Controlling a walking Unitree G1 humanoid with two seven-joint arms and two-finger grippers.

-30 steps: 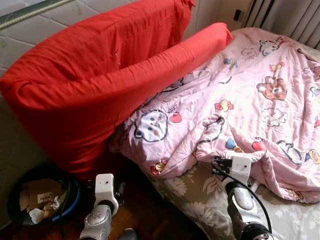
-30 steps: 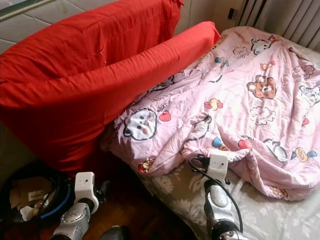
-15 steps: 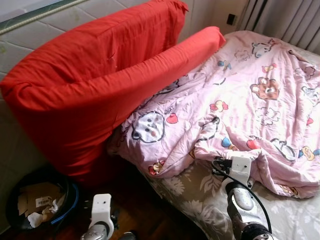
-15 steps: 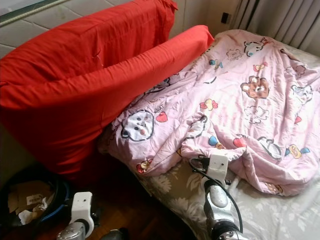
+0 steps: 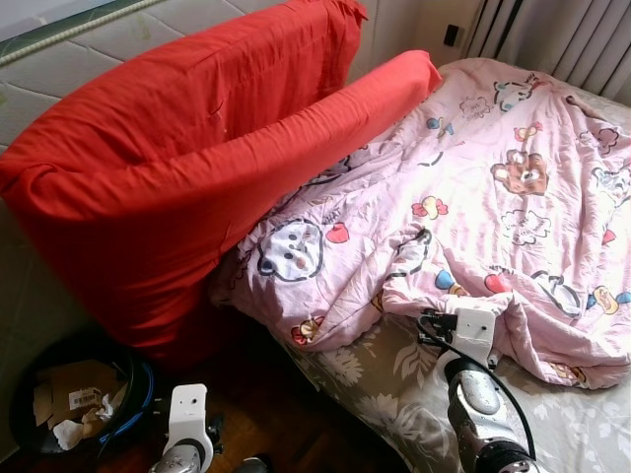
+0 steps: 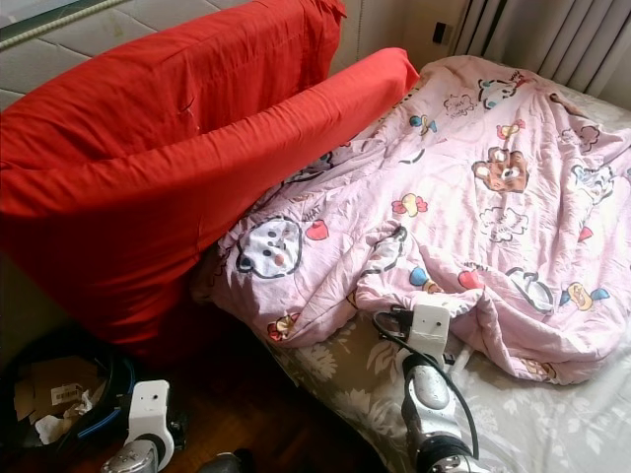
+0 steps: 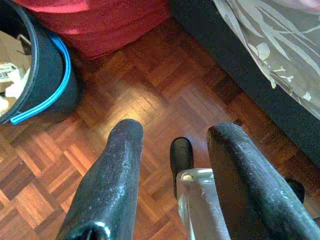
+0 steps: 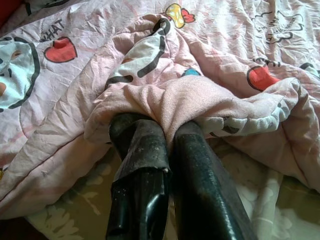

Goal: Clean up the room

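A crumpled pink cartoon-print blanket (image 5: pixel 493 187) lies across the bed. Its near edge forms a raised fold (image 8: pixel 185 100), and my right gripper (image 8: pixel 167 127) is shut on that fold just above the floral grey sheet (image 5: pixel 394 379). The right wrist (image 5: pixel 473 335) shows at the bed's near edge, with the fingertips tucked under the cloth. My left gripper (image 7: pixel 177 129) is open and holds nothing. It hangs low over the parquet floor (image 7: pixel 150 90) beside the bed, and its arm (image 5: pixel 185 419) shows at the lower left.
One big folded red mattress leans against the wall at the head of the bed, one (image 5: pixel 385 89) end resting on the blanket. A dark bin (image 5: pixel 59 394) with cardboard and paper stands on the floor left of my left arm. Curtains (image 5: pixel 562 34) hang at the far right.
My left arm has dropped lower and drawn back toward the picture's bottom edge. The right gripper keeps its hold on the blanket fold. The camera has shifted slightly.
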